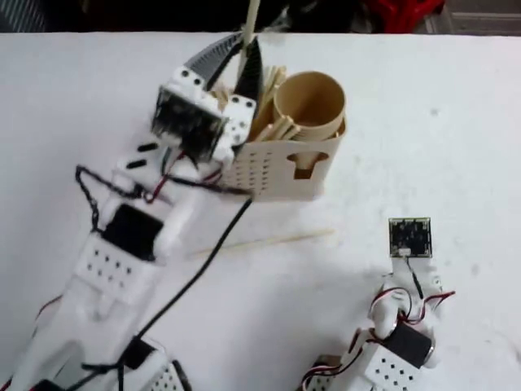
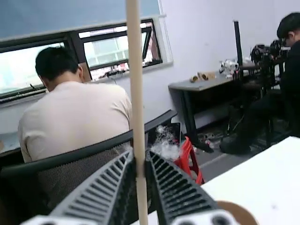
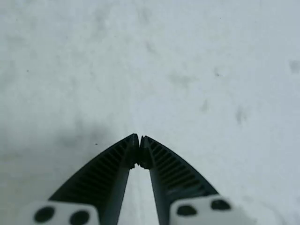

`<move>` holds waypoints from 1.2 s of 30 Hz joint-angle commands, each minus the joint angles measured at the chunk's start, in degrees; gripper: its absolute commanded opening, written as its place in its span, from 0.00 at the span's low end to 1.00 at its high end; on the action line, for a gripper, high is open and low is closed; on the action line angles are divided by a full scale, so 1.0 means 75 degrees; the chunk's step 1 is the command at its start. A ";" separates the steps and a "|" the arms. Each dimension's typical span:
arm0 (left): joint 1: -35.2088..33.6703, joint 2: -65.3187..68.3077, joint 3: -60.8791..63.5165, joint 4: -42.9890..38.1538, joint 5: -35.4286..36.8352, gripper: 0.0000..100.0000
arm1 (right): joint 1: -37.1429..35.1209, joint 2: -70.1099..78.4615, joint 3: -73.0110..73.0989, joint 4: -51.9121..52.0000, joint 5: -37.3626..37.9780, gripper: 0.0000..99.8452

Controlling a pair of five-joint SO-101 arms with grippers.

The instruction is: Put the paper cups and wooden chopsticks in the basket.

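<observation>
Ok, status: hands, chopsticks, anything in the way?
Left hand shut on chopstick, held upright at the basket. Right hand shut, empty, over table. Paper cup in basket; loose chopstick on table in front. Nothing in the way.

Chopstick [image 2: 133, 70] top cut off at view edge; basket [image 1: 277, 167] corner prob. hidden behind left gripper [image 1: 244, 42].

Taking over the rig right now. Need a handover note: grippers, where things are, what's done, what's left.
Left gripper: shut on the held chopstick, upright, about over the basket.
Right gripper: shut, holding nothing, over bare table.
Done: a cup and several sticks are in the basket.
Left: drop the held chopstick in, then probably fetch the loose chopstick lying on the table in front of the basket.
</observation>
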 commanded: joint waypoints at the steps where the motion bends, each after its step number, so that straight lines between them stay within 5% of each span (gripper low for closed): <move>1: -0.0088 0.0533 -0.0551 -0.0047 0.0117 0.02 | -0.0041 -0.0100 0.0035 0.0041 -0.0023 0.02; 17: -0.0029 0.0568 -0.0856 0.1137 0.0703 0.10 | -0.0053 -0.0100 0.0035 0.0053 -0.0023 0.02; 21: 0.0076 0.0568 -0.0821 0.2133 0.0680 0.10 | -0.0053 -0.0100 0.0035 0.0053 -0.0023 0.02; 29: 0.2010 0.0815 -0.0574 0.6318 -0.1887 0.10 | -0.0053 -0.0100 0.0035 0.0053 -0.0023 0.02; 36: 0.2104 0.3089 -0.0047 0.6084 -0.1969 0.10 | -0.0041 -0.0076 0.0035 0.0053 -0.0023 0.02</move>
